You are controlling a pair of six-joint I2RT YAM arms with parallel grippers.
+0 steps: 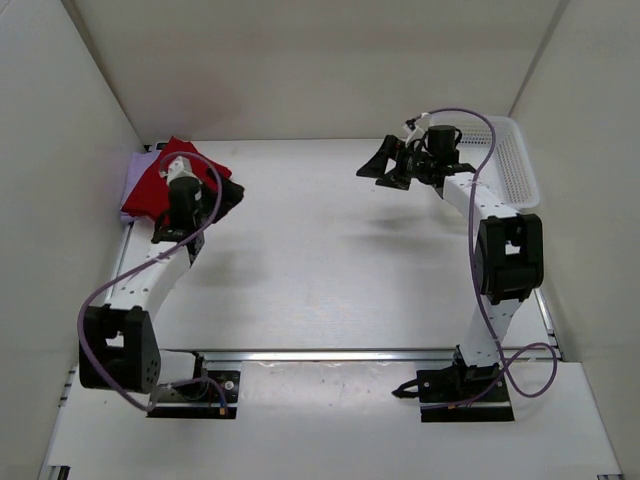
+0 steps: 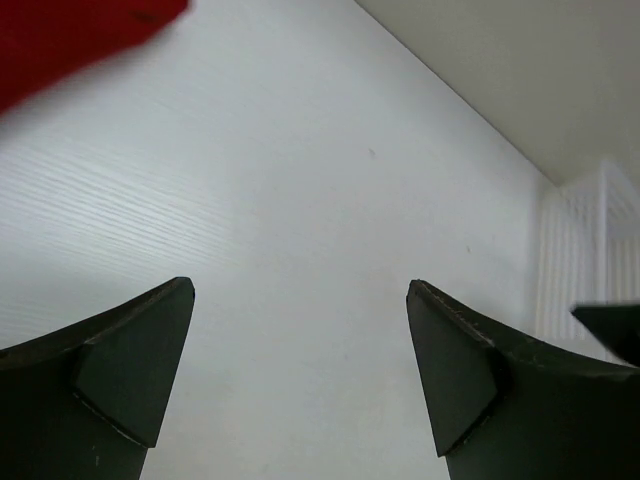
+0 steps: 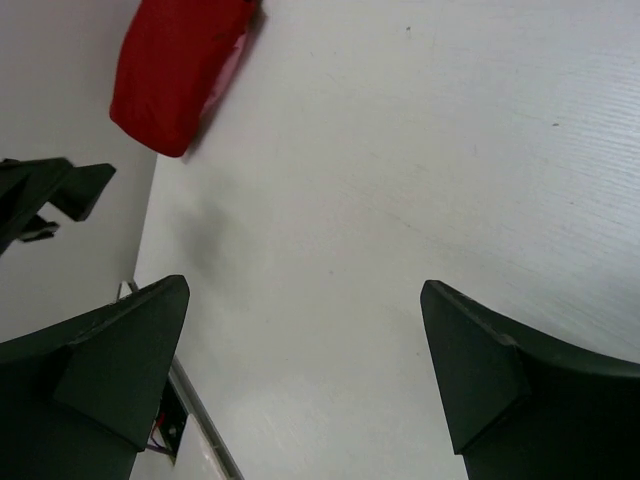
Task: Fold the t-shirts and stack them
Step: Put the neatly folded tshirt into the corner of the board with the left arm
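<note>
Beyond the left gripper (image 2: 300, 288), up and left of its two wide-spread, empty black fingers (image 2: 130, 370), a corner of the soft red shirt (image 2: 70, 35) lies on the white, finely grained table (image 2: 330, 170). One white lattice basket (image 2: 575, 250) stands to their right. The right gripper (image 3: 305, 288) is likewise spread wide, holding nothing. Far ahead of its left-hand tip sits the folded red bundle, a pink edge low on it and a lavender shirt (image 1: 134, 175) sliver at its side: two shirts, one pile.
</note>
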